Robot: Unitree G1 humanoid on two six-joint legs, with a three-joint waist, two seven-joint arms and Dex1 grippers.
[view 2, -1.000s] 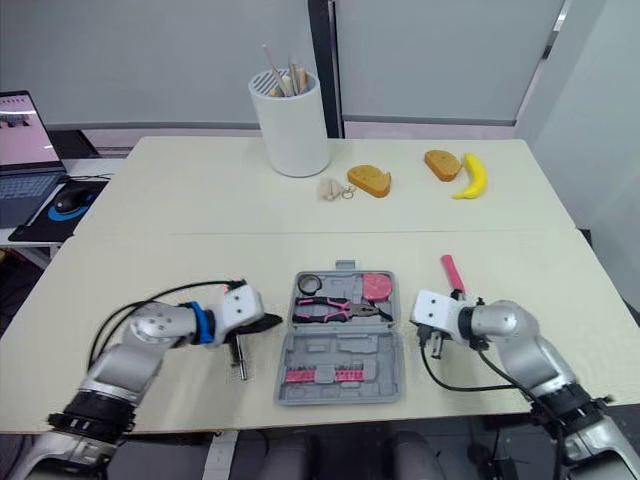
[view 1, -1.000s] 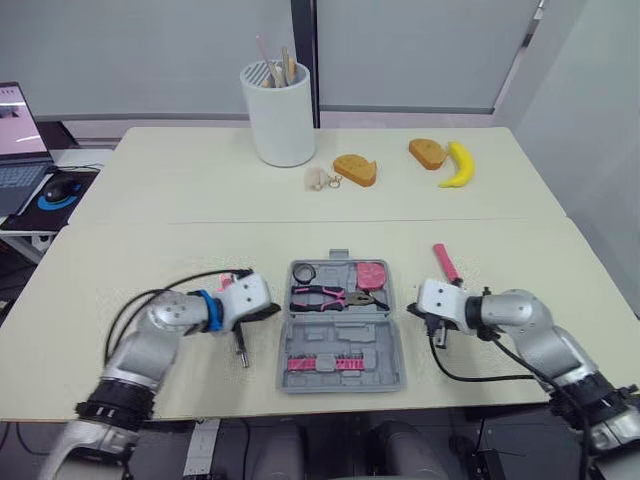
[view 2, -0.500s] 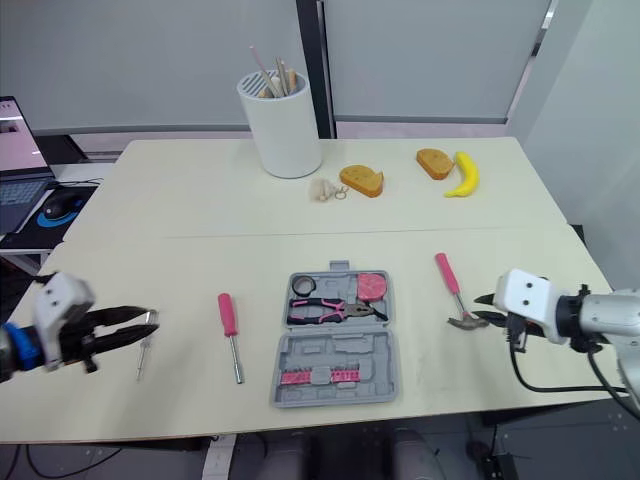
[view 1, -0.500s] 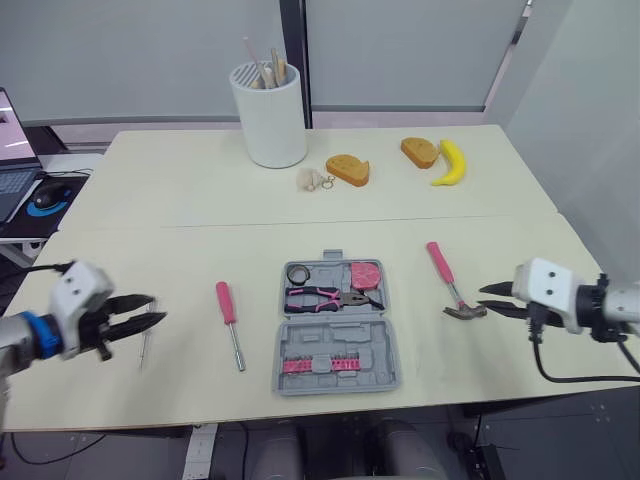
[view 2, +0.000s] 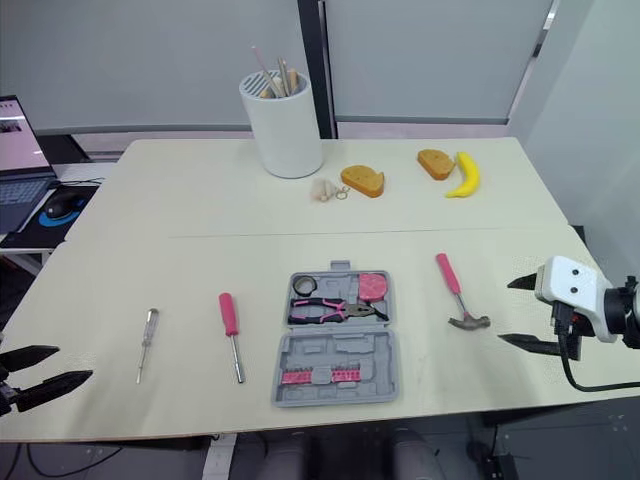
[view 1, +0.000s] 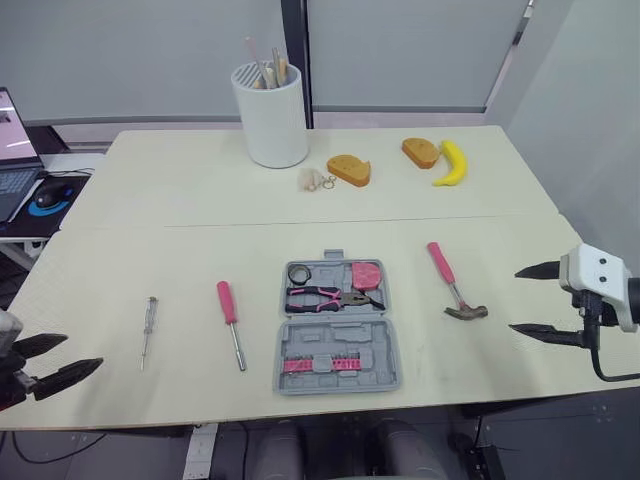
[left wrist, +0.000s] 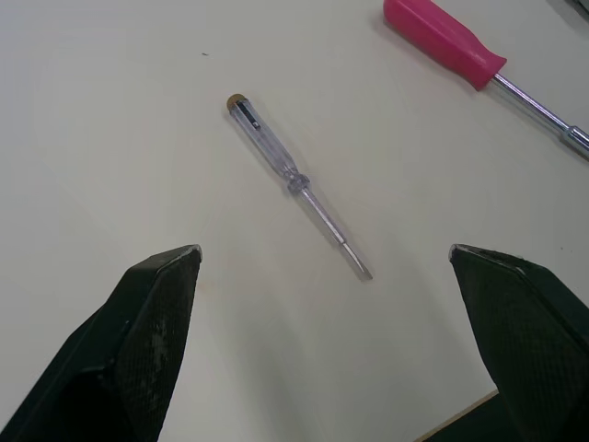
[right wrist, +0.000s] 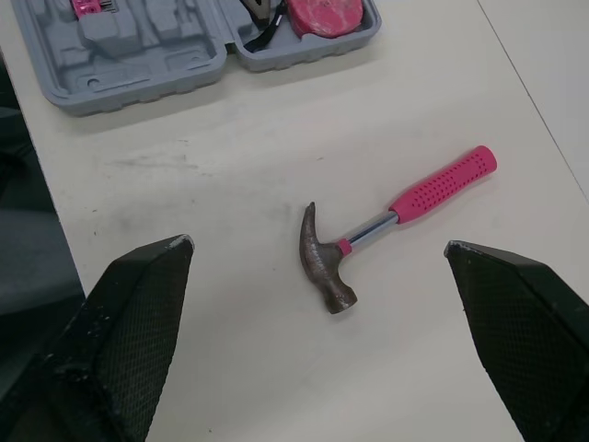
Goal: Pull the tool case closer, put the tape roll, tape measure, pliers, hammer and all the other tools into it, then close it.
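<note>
Maybe halfway: the open case (view 1: 340, 378) at lower centre held pliers (view 1: 325, 296), tape roll (view 1: 300, 273) and tape measure (view 1: 368, 273), hammer (view 1: 452, 285), pink screwdriver (view 1: 230, 320) and clear screwdriver (view 1: 148, 330) lay outside, left hand (view 1: 82, 350) and right hand (view 1: 514, 299) gaped wide, empty.

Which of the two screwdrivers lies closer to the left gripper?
The small clear-handled screwdriver; the pink-handled screwdriver lies farther from the left gripper, nearer the tool case.

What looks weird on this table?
A banana and two bread pieces lie at the far side, odd beside tools. The hammer, pink screwdriver and clear screwdriver lie outside the open case. Nothing looks spilled or broken.
</note>
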